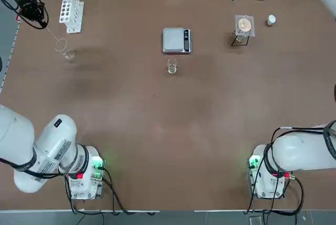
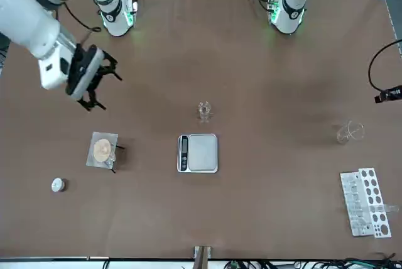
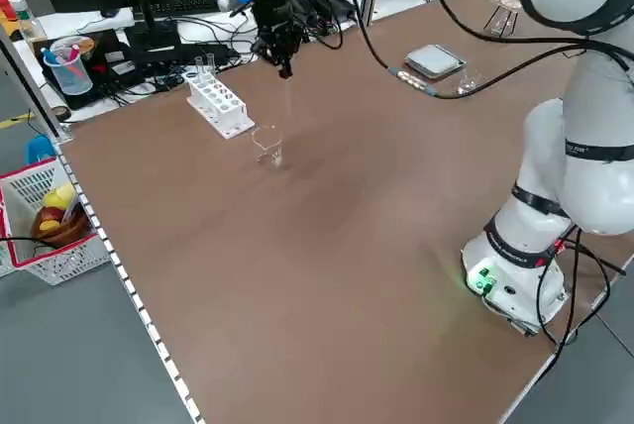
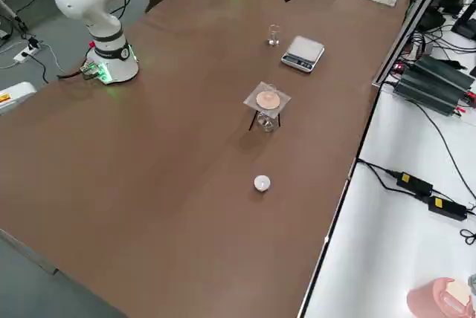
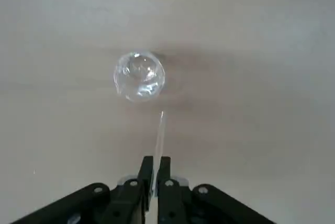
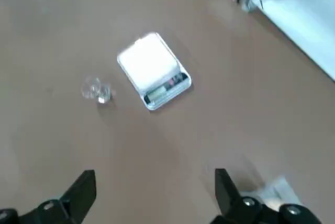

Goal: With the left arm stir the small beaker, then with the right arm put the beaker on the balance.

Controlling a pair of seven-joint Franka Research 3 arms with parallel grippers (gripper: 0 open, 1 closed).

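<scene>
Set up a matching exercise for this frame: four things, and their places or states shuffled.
1. left gripper
2. right gripper
3. small beaker
4. white test-tube rack

A. open, over the table with nothing held
B. standing on the table beside the balance
C. shut on a thin clear rod
D. at the table's far left

1-C; 2-A; 3-B; 4-D

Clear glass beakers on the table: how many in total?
2: a small beaker just on the robot's side of the balance; a larger one near the white rack.
</scene>
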